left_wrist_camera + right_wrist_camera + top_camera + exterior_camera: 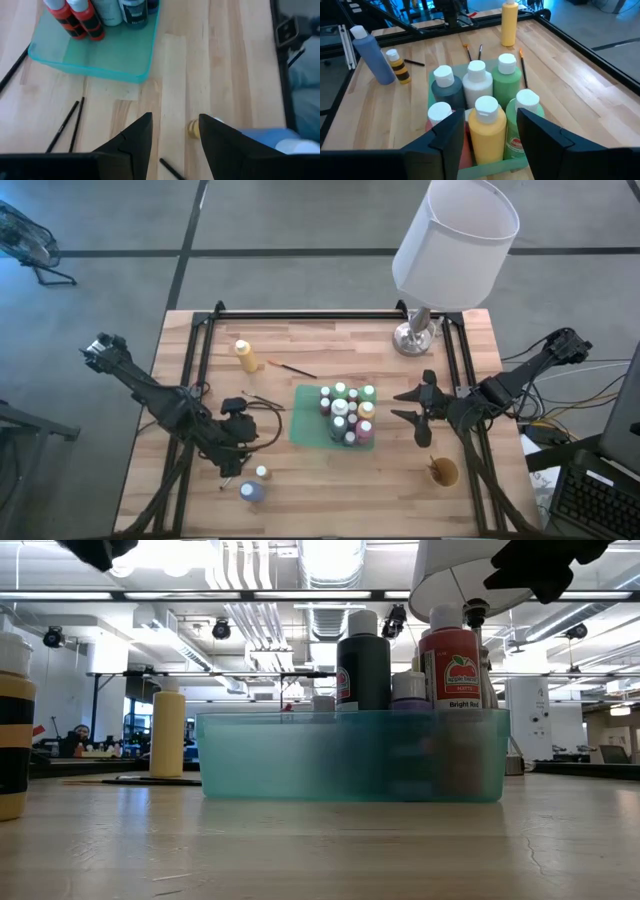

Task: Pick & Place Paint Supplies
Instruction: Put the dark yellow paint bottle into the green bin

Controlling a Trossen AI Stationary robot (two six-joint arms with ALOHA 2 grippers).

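Paint bottles clustered in a teal tray, more strewn across the bench.

Nearest, at the bench's [225,65] front edge, lay a blue bottle [251,491] and a small yellow-and-black one [262,472], with the left pincer [175,117] just beside them, spread and empty. Thin dark brushes [62,127] lay stiff, light and likely to roll; best pinched mid-handle. Farther in, stood upright in the translucent plastic tray [100,75]: smooth, round, probably slippery bottles, likely light, best gripped across the body below the pale cap. Hovered to the right of the tray: the right pincer [490,114], parted, gripping nothing. Farthest, stood alone: a tall yellow bottle [509,22].
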